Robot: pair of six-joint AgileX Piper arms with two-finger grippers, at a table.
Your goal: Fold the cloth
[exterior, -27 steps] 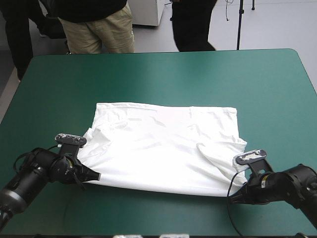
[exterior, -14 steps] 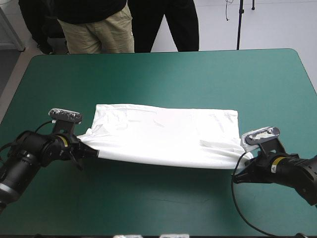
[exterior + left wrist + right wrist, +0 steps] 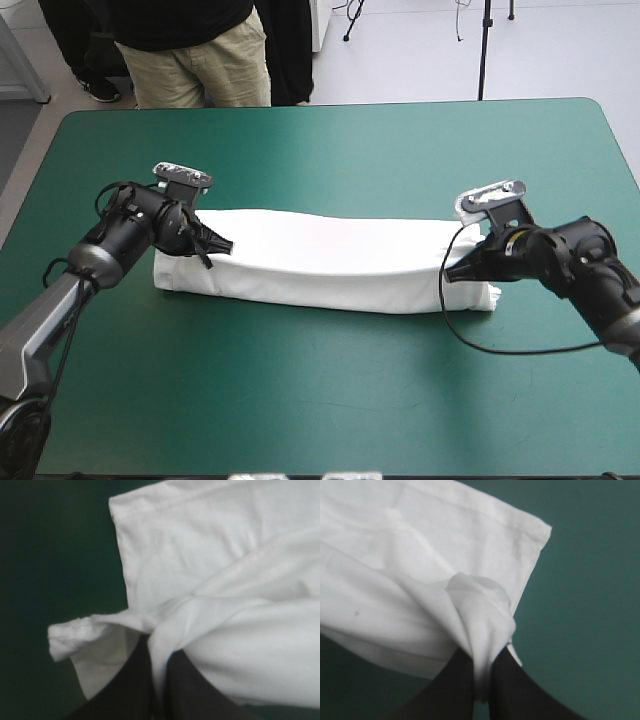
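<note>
The white T-shirt (image 3: 330, 262) lies across the middle of the teal-green table as a long band, its near half carried over the far half. My left gripper (image 3: 222, 245) is shut on the T-shirt at the band's left end, and a pinched fold of the T-shirt (image 3: 210, 605) runs between the left gripper (image 3: 159, 680)'s black fingers. My right gripper (image 3: 452, 275) is shut on the T-shirt at the right end; cloth of the T-shirt (image 3: 420, 560) bunches over the right gripper (image 3: 481, 680) where its fingers meet. Beyond each gripper a flat hemmed layer rests on the cover.
Bare teal-green cover (image 3: 320, 400) surrounds the shirt, widest toward the near edge. The shirt's far edge lies well in from the back of the table.
Both grippers have carried the shirt's near edge up and away toward the far side. The spread shirt has narrowed from a broad sheet into a long doubled band.
</note>
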